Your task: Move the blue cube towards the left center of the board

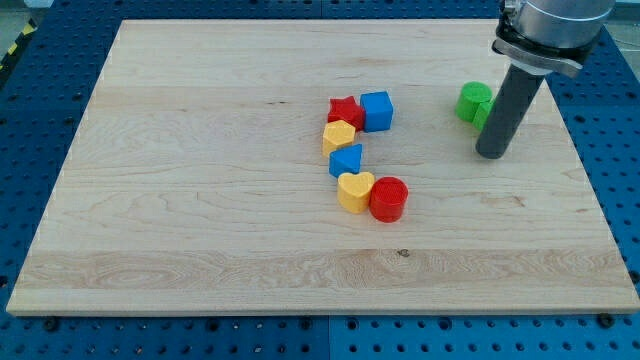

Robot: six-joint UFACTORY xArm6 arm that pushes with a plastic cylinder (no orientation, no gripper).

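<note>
The blue cube (377, 110) sits near the board's middle, toward the view's top, touching a red star block (345, 111) on its left. My tip (491, 152) rests on the board to the right of the blue cube, well apart from it, just below and right of a green block (474, 102). The rod partly hides the green block's right side.
Below the red star lie a yellow block (339, 135), a blue block (346, 160), a yellow heart (355, 191) and a red cylinder (388, 198), in a chain down the middle. The wooden board (180, 200) lies on a blue perforated table.
</note>
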